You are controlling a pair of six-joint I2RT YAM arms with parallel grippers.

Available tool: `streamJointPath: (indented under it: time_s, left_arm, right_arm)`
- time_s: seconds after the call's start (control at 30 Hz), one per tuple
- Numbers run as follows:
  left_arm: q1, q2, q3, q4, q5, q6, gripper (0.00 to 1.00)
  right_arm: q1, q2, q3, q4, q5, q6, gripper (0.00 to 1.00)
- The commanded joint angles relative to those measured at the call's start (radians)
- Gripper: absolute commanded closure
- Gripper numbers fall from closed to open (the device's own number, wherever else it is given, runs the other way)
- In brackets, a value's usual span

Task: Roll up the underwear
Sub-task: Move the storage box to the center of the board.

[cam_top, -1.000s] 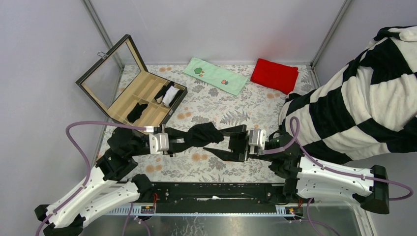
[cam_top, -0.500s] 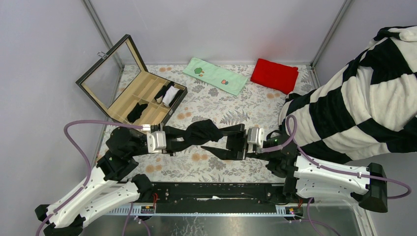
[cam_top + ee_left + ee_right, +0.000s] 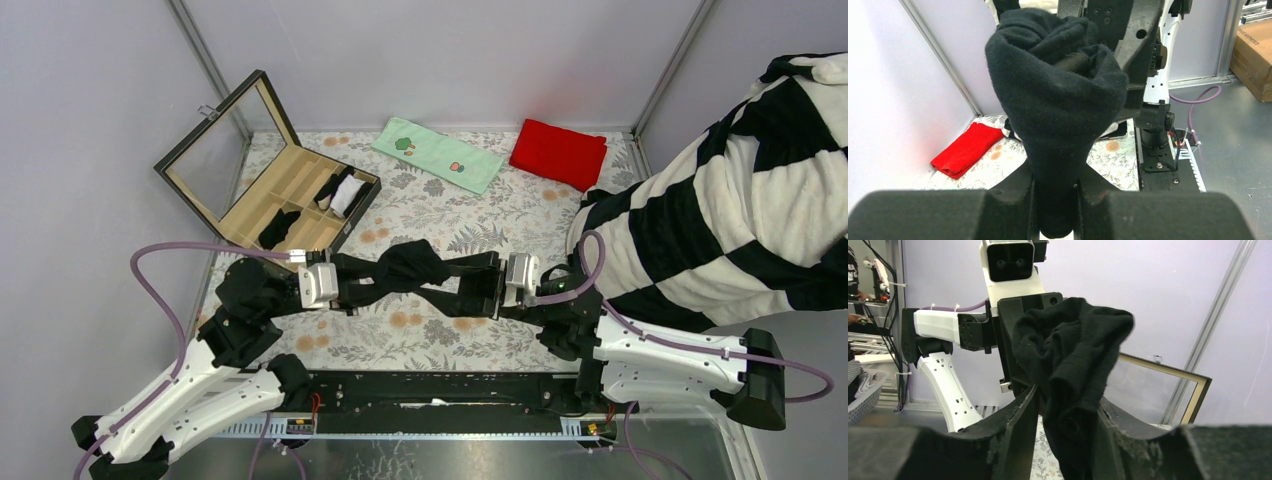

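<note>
The underwear (image 3: pixel 413 268), a bunched black wad, hangs above the worktop (image 3: pixel 440 345), strung between the two arms. We judge the chief risk to be a slip: a pull or twist from one side could drag the cloth out of the other grip and loosen the roll. The left jaws stand narrow, pinching one end. The right jaws stand narrow around the other end, with cloth filling their gap.

Left arm (image 3: pixel 190 390) and right arm (image 3: pixel 670 365) wear white shells over black joints, with purple cables (image 3: pixel 190 246), seemingly rubber-sheathed.
</note>
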Motion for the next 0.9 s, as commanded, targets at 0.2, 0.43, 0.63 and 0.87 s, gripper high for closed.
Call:
streamJointPath:
  time_s: [0.2,0.43,0.63,0.87]
  left_arm:
    - [0.006,0.003,-0.007,0.069,-0.044,-0.027,1.00]
    - [0.006,0.003,-0.011,0.048,-0.092,-0.050,0.72]
    - [0.006,-0.006,-0.007,-0.010,-0.363,-0.154,0.08]
    - [0.027,0.130,0.149,-0.326,-0.772,-0.331,0.01]
  right_arm:
    - [0.010,0.027,-0.004,0.054,0.038,-0.004,0.64]
    - [0.010,0.028,0.000,0.071,0.140,0.029,1.00]
    - [-0.030,0.039,0.145,-0.275,0.570,0.102,1.00]
    - [-0.542,0.184,0.355,-0.946,0.421,0.565,1.00]
